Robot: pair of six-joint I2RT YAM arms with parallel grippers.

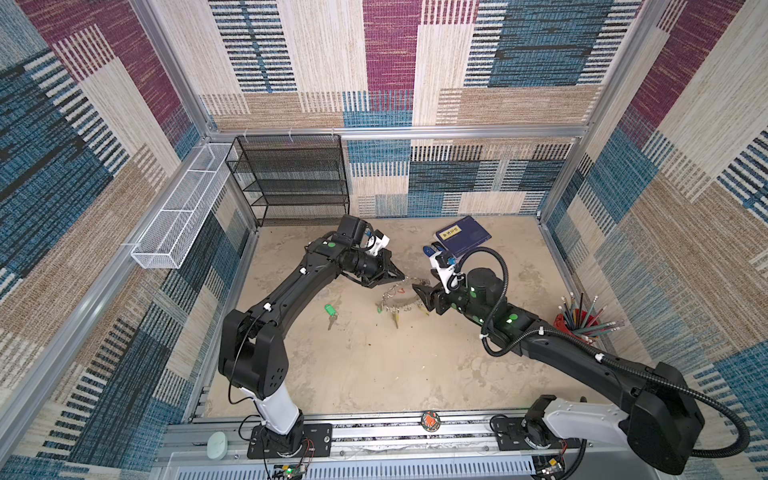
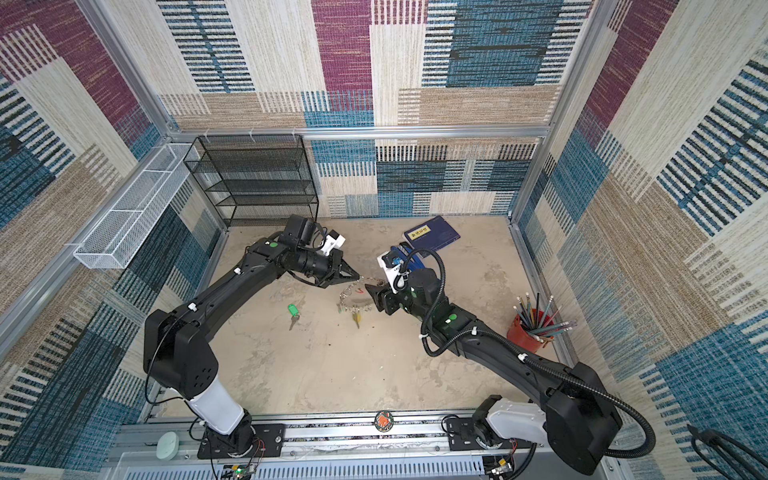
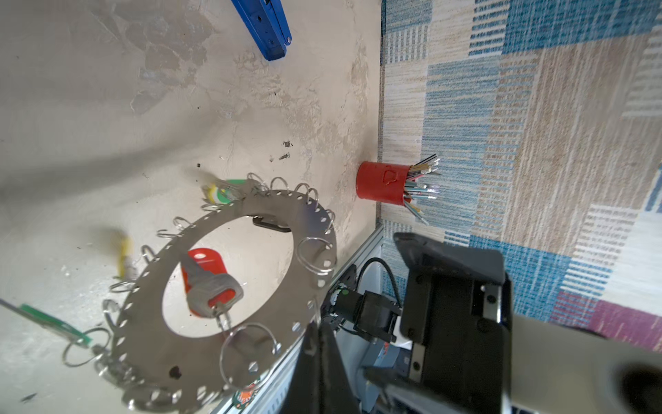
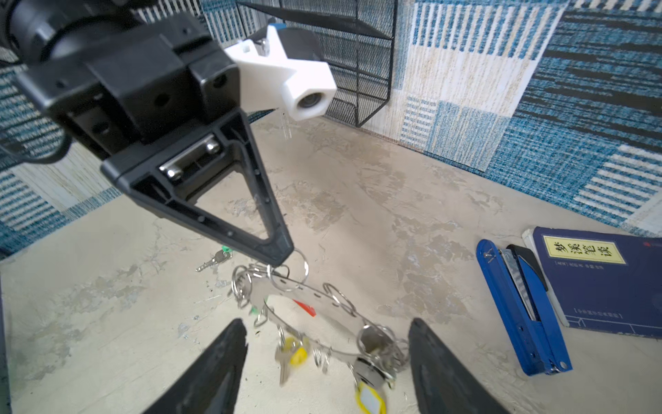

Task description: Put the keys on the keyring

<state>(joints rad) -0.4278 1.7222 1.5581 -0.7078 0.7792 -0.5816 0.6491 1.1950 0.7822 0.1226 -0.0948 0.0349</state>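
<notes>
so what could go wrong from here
1. The left gripper holds the keyring by one thin split ring, which may slip out.
2. The right gripper, fingers open around the hanging keys, could snag them instead of the disc.

Blurred: yellow tag [image 3: 123,256]; cut by picture edge: book [image 4: 605,286].

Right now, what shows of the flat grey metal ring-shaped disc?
The flat grey metal keyring disc has a wide central hole and rim holes carrying silver split rings, some with yellow-, green- and red-tagged keys. It hangs tilted above the table: the shut left gripper pinches one split ring, the open right gripper flanks it.
</notes>
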